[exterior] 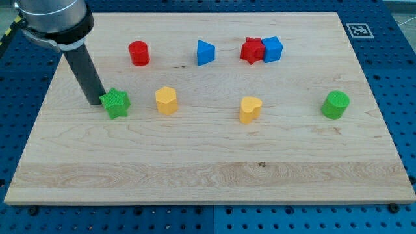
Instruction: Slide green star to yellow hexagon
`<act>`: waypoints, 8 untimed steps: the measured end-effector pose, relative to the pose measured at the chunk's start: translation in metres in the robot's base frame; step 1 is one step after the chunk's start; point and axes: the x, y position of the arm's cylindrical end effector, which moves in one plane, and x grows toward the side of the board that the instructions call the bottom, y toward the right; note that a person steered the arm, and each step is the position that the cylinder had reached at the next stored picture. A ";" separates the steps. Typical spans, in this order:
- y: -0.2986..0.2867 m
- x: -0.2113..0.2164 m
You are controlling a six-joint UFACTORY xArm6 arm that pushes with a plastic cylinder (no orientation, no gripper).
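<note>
Green star (117,103) on the wooden tabletop (208,162) toward the view's left, touching my tip (97,102) on its left edge, with the yellow hexagon (166,101) just to its right. Rod slanting down from the view's top-left corner. No claw fitted, nothing held.

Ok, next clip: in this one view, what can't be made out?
- My tip: contact with the green star can't be confirmed; it sits at the star's left edge with no gap visible.
- Arm above the rod: cut off by the view's top-left edge.
- Red star and blue cube: touching or just close, can't tell.
- Two yellow blocks: shapes too small to be sure which is the hexagon.
</note>
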 end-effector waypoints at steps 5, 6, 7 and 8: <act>0.009 0.028; -0.011 0.040; 0.002 0.040; 0.031 0.024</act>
